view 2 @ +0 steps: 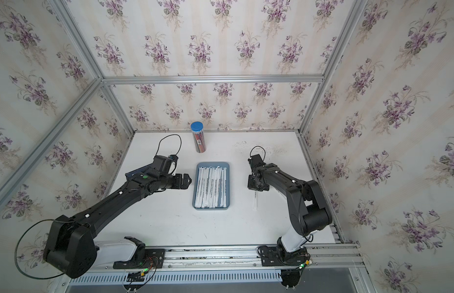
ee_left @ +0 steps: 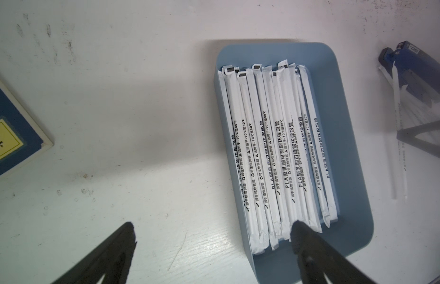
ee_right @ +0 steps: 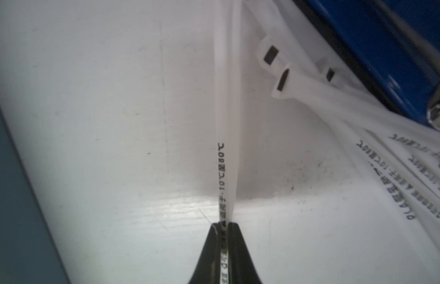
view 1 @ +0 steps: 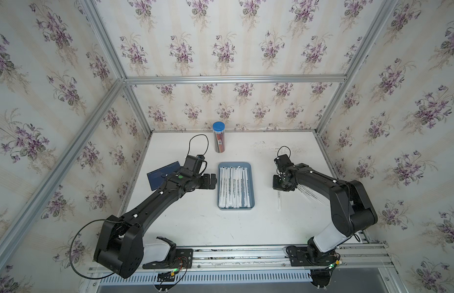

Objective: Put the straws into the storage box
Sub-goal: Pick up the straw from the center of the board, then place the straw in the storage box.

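While most straws (view 1: 234,186) lie side by side in the box (view 1: 235,208), one straw (ee_right: 226,159) is down by the table (view 1: 195,223) right of it, clamped in the right gripper (ee_right: 225,225) (lifted or resting, I cannot tell). Its long axis runs nearly parallel to the box's long side, so a plain leftward shift should do. The left gripper (view 1: 212,181) hovers spread wide, empty, beside the box's left rim.
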`<state>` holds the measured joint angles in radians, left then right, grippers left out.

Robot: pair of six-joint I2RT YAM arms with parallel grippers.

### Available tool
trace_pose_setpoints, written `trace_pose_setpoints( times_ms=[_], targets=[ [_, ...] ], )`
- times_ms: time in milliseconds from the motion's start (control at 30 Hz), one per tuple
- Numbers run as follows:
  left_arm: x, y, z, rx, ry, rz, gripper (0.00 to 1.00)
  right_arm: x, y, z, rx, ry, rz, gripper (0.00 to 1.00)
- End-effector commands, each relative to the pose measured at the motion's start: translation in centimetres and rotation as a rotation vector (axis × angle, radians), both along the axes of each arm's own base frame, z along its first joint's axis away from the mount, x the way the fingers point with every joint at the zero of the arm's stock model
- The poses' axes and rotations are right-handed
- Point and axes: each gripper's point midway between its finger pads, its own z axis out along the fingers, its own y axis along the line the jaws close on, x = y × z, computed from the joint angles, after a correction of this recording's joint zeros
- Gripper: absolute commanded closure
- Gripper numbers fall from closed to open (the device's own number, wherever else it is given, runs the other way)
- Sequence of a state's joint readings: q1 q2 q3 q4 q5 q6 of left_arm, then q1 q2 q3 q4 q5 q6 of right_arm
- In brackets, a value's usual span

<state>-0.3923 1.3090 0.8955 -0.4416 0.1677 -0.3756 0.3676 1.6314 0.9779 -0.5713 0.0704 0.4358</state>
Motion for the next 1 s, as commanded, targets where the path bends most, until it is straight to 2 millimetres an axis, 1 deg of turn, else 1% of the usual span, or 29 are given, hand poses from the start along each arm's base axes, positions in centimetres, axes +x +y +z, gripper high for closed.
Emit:
trace_pose_setpoints(
  times_ms=[0, 67, 133, 200, 233, 267, 300, 400, 500, 600, 700, 833, 967],
  targets=[
    [0.5, -0.3, 0.4, -0.01, -0.024, -0.002, 0.01, -0.1, 1.2, 1.0, 0.021, -0.001, 0.003, 0.89],
    [0.5, -0.1, 0.4, -0.004, -0.024, 0.0, 0.01, 0.2, 2.8, 2.3, 0.035, -0.019, 0.023, 0.89],
    [0.6, 0.0, 0.4, 0.001, -0.027, 0.005, 0.01, 0.6, 4.7, 3.7, 0.062, -0.037, 0.044, 0.89],
    [0.6, 0.2, 0.2, 0.01, -0.026, 0.013, 0.01, 1.2, 7.1, 5.6, 0.098, -0.062, 0.069, 0.89],
    [0.5, 0.3, 0.1, 0.014, -0.023, 0.017, 0.01, 1.7, 7.8, 6.3, 0.107, -0.073, 0.07, 0.89],
    [0.5, 0.3, 0.0, 0.018, -0.021, 0.019, 0.01, 1.4, 10.1, 6.9, 0.122, -0.077, 0.111, 0.89],
    [0.5, 0.4, -0.2, 0.02, -0.016, 0.021, 0.01, 1.6, 11.6, 7.5, 0.139, -0.081, 0.126, 0.89],
    [0.5, 0.5, -0.4, 0.024, -0.013, 0.028, 0.01, 2.1, 15.9, 8.1, 0.178, -0.091, 0.149, 0.89],
    [0.4, 0.6, -0.4, 0.021, -0.018, 0.035, 0.01, 2.8, 20.0, 7.5, 0.222, -0.09, 0.148, 0.89],
    [0.4, 0.6, -0.3, 0.021, -0.023, 0.036, 0.0, 3.4, 23.4, 6.6, 0.236, -0.084, 0.159, 0.89],
    [0.4, 0.8, -0.5, 0.029, -0.025, 0.033, 0.0, 3.5, 25.7, 5.3, 0.23, -0.07, 0.165, 0.89],
    [0.3, 0.9, -0.7, 0.04, -0.027, 0.026, 0.0, 3.1, 27.2, 3.5, 0.199, -0.052, 0.158, 0.89],
    [0.4, 1.0, -0.7, 0.041, -0.035, 0.028, 0.0, 2.6, 27.4, 1.9, 0.167, -0.042, 0.138, 0.89]
  ],
)
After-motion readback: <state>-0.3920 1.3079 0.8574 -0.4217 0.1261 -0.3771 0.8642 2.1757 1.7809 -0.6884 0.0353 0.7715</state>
